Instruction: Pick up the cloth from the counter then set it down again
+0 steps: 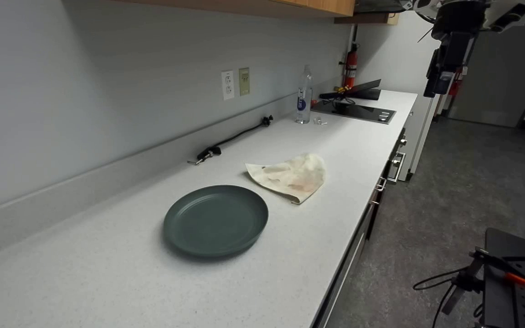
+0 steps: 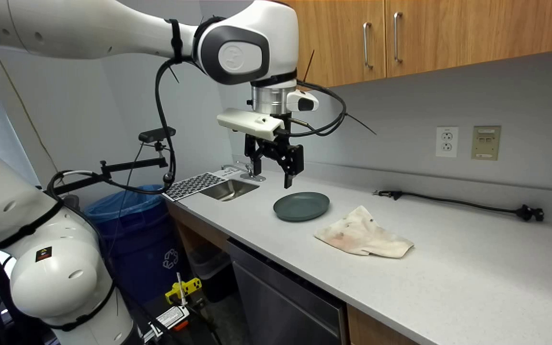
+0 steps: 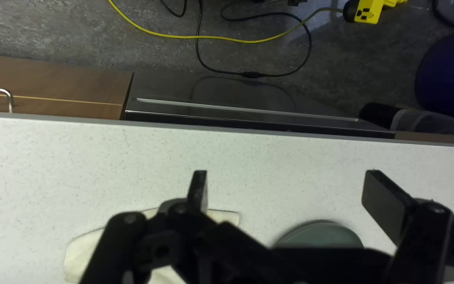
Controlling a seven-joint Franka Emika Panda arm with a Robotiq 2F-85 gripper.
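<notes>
1. At far left in an exterior view, my arm (image 2: pixel 113 28) runs out of frame; I see only part of it.
2. Next is the bin (image 2: pixel 137 249), cut off at the right edge of the wrist view.
3. The gripper (image 2: pixel 272 176) hangs in the air, released, fingers (image 3: pixel 198 183) spread wide in the wrist view; in an exterior view the fingers (image 1: pixel 442 84) overlap and I can't judge the gap.
4. The plate (image 2: pixel 301 206) shows whole in both exterior views; in the wrist view, the gripper hides most of it.
5. The cloth (image 2: pixel 362 235) lies rumpled on the counter (image 2: pixel 472 278), near the plate but apart; the wrist view gives me only pieces around one finger.
6. Bottle (image 1: pixel 304 98) and cooktop (image 1: pixel 353 113) show only in an exterior view.
</notes>
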